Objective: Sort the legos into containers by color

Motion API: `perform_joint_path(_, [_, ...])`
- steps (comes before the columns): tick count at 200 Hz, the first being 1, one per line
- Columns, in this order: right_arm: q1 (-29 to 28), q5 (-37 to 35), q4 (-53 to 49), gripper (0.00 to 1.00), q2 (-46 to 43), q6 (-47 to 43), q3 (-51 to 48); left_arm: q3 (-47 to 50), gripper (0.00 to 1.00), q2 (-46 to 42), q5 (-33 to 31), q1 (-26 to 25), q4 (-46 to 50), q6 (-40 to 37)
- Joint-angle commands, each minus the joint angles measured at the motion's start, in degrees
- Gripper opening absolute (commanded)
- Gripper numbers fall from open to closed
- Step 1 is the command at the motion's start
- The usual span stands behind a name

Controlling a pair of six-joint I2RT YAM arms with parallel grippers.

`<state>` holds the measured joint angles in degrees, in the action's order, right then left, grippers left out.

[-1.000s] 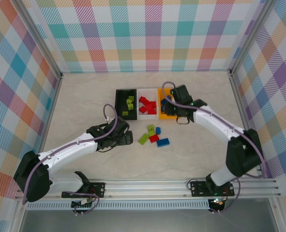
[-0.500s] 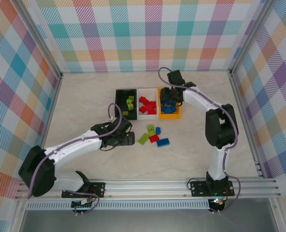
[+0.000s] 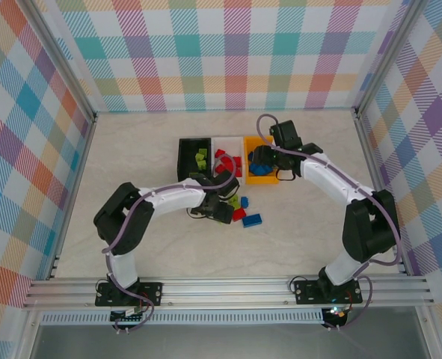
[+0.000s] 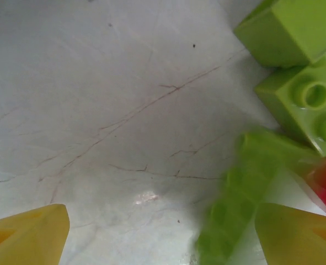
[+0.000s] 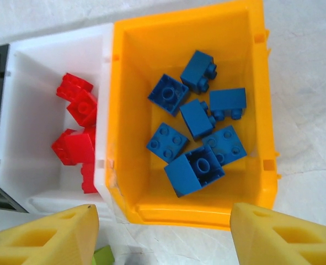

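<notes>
Left arm swung in to the loose pile; right shifted above the orange bin (image 5: 116,110).
Left jaws released, green brick (image 4: 234,210) between them on the worktop (image 4: 96,110): I'd clench, then carry to the black bin (image 3: 183,153). Right jaws released, empty; blue bricks (image 5: 196,165) binned.

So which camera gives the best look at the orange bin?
The right wrist view: the orange bin sits close, its blue bricks plain to count. The top view has it small, partly under the right arm.
</notes>
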<state>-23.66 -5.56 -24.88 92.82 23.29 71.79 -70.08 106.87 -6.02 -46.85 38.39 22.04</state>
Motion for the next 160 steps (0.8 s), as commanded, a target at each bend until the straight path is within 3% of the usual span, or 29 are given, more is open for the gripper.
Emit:
perform_joint_path(1, [-0.08,-0.51,1.45,0.64,-1.28,0.75,-1.36,-1.77,0.84,1.76,1.93,-0.26,3.55,-2.26])
perform_joint_path(48, [0.11,-0.19,1.65,0.65,-0.88,0.8,-1.04,-4.02,0.74,4.66,0.04,-1.14,4.64,-3.28])
perform_joint_path(77, [0.17,-0.29,1.63,0.64,-0.79,0.62,-1.04,-3.97,0.72,2.95,-6.9,-1.05,6.0,-2.06])
perform_joint_path(131, [0.19,0.38,2.6,0.64,-0.8,0.75,-2.34,4.81,0.96,-10.64,-16.06,0.82,-0.13,2.18])
perform_joint_path(160, [0.19,0.91,3.17,0.64,-0.75,1.23,-3.03,9.62,0.98,-13.39,-17.11,4.06,-5.58,3.87])
